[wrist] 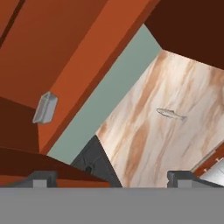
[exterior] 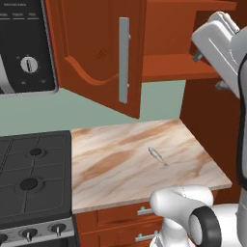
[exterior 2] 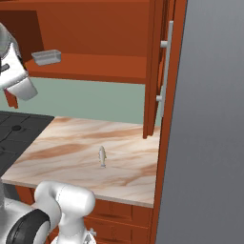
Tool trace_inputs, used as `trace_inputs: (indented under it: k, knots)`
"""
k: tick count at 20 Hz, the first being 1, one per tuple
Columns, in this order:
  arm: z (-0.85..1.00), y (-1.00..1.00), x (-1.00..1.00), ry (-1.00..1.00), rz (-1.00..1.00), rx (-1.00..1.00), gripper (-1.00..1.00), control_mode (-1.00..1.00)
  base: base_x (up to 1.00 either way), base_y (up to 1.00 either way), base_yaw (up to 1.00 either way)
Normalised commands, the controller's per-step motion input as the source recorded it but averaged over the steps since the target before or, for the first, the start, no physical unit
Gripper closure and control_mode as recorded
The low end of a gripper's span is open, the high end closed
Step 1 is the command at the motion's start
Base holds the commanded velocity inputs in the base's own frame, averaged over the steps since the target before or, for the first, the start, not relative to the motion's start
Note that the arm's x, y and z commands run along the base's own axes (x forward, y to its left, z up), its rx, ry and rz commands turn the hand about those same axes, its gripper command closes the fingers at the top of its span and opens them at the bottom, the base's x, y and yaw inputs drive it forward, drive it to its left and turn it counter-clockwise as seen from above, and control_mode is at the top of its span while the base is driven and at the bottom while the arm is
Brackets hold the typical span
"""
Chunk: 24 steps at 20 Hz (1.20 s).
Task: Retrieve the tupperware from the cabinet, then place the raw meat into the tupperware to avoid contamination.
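Observation:
The cabinet hangs over the counter with both doors swung open. On its lower shelf, toward the left end, sits the tupperware, a small grey box, which the hand view has at its left. The raw meat, a thin silvery fish, lies near the middle of the marble counter. My gripper is open wide with nothing between its fingers. It is held high in front of the open cabinet, well short of the tupperware and far above the meat.
A black stove adjoins the counter on the left, below a microwave. Drawers with short grey handles run under the counter. A tall grey panel closes off the right side. The left door's handle juts over the counter.

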Motion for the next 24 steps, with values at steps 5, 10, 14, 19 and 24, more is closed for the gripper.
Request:
trace_inputs:
  k: [5,10,14,19,24]
  knots:
    - [-0.09,0.06,0.2,0.0,0.03,0.15,-1.0,-1.0,0.0,0.0,0.0]
    - [-0.22,0.13,0.15,0.0,0.04,0.13,-1.0,-1.0,0.0,0.0,0.0]
    - [-0.31,0.09,0.1,0.0,0.04,0.12,-1.0,-1.0,0.0,0.0,0.0]
    - [-0.14,0.03,0.0,-0.02,0.07,0.14,-1.0,-1.0,0.0,0.0,0.0]
    - [0.0,0.01,0.09,-0.04,0.09,0.18,-1.0,-1.0,0.0,0.0,0.0]
